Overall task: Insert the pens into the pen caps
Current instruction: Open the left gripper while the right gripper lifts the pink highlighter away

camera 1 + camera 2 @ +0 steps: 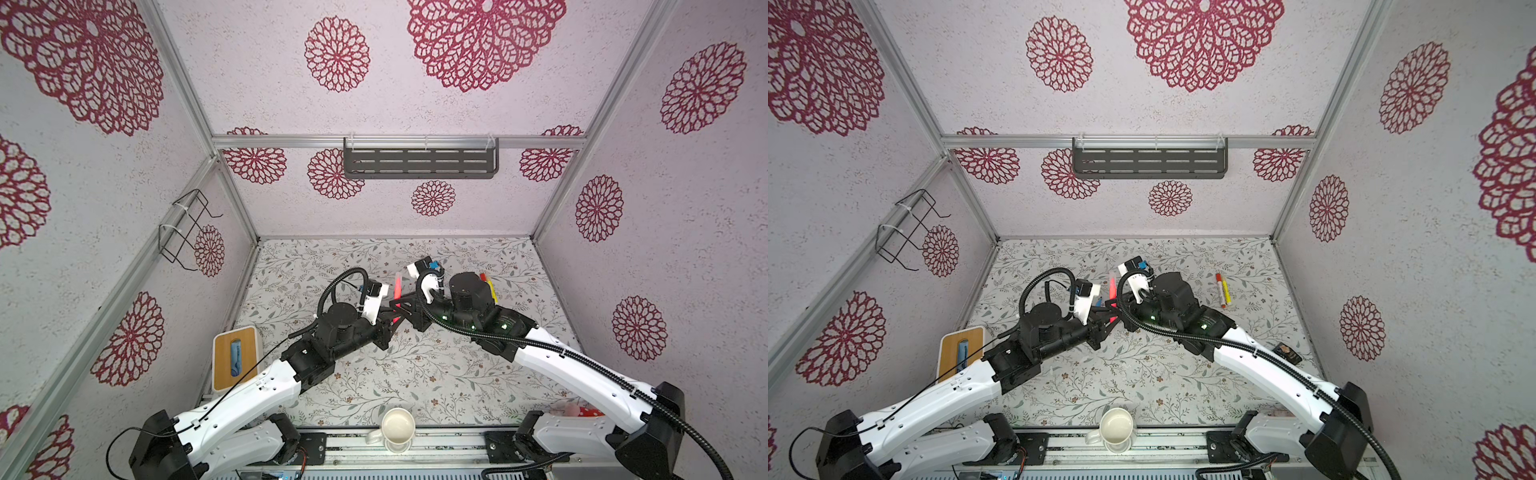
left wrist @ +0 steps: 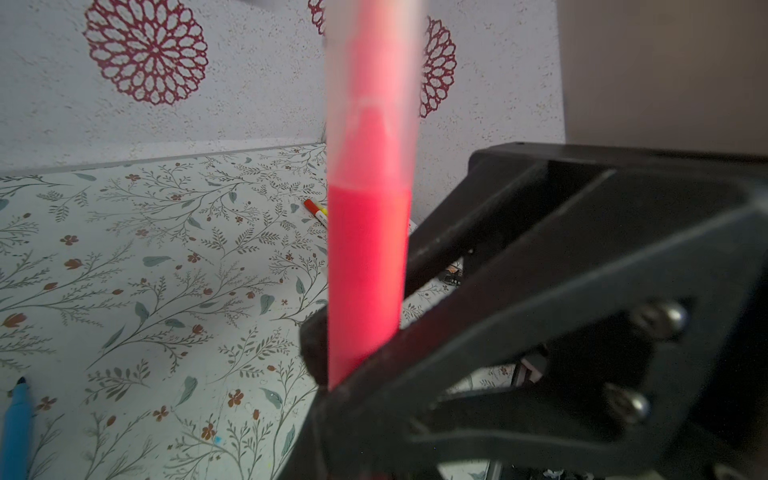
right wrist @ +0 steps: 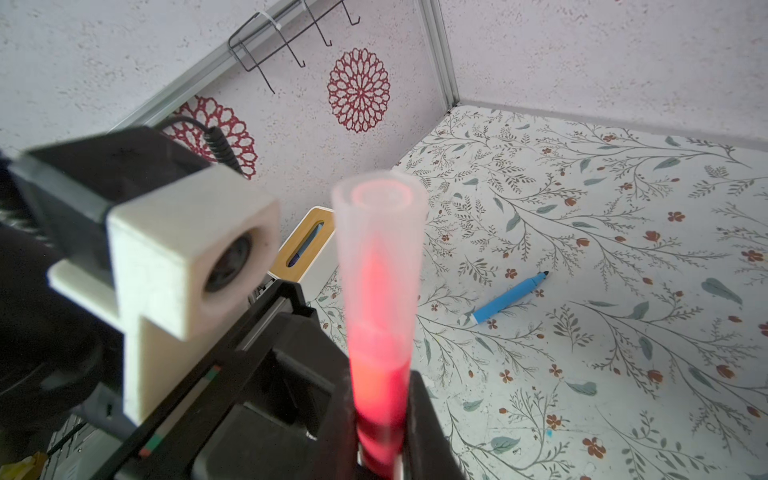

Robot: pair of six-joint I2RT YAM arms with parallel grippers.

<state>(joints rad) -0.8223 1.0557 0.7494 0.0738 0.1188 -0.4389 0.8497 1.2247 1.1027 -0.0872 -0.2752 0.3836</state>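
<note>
A pink pen [image 1: 397,286] stands upright above the middle of the table, its tip inside a translucent pen cap [image 3: 380,232]. My left gripper [image 1: 394,318] is shut on the lower barrel. My right gripper [image 3: 380,440] is shut on the same barrel, one jaw on each side of it. A blue pen [image 3: 507,297] lies uncapped on the table partly hidden behind my left gripper in a top view. The yellow pen [image 1: 1225,293] and a white-and-red pen [image 1: 1219,286] lie side by side on the table to the right, partly hidden behind my right arm in a top view.
A white box with a wooden lid [image 1: 235,357] stands at the left edge. A cream mug [image 1: 397,428] sits at the front edge. A small dark object [image 1: 1287,352] lies near the right wall. A dark shelf [image 1: 419,160] and a wire rack [image 1: 187,228] hang on the walls.
</note>
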